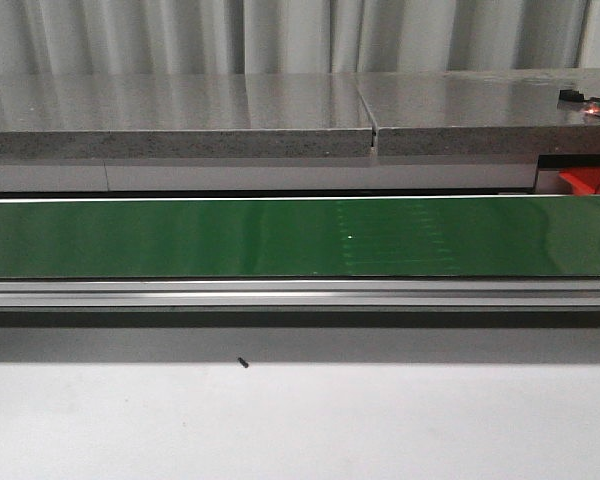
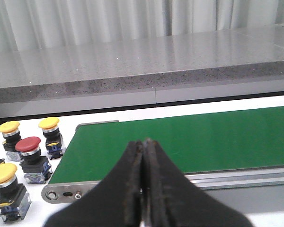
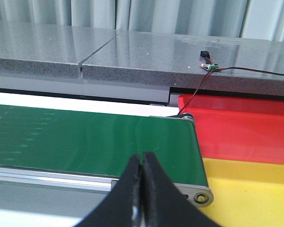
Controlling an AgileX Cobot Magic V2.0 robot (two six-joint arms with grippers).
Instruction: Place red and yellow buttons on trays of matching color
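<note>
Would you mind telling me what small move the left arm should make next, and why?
Probably open the left gripper and move it toward the red button nearest the belt's end. Both grippers are shut and empty, the green belt carries nothing, and the buttons stand beside its end on the left arm's side, so nothing has started yet.

Three views, shared green conveyor belt [image 1: 180, 238]

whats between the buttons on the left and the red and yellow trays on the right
The green conveyor belt, bare in the front view. The left wrist view shows the red and yellow push buttons off its one end; the right wrist view shows the red tray and yellow tray off the other.
</note>
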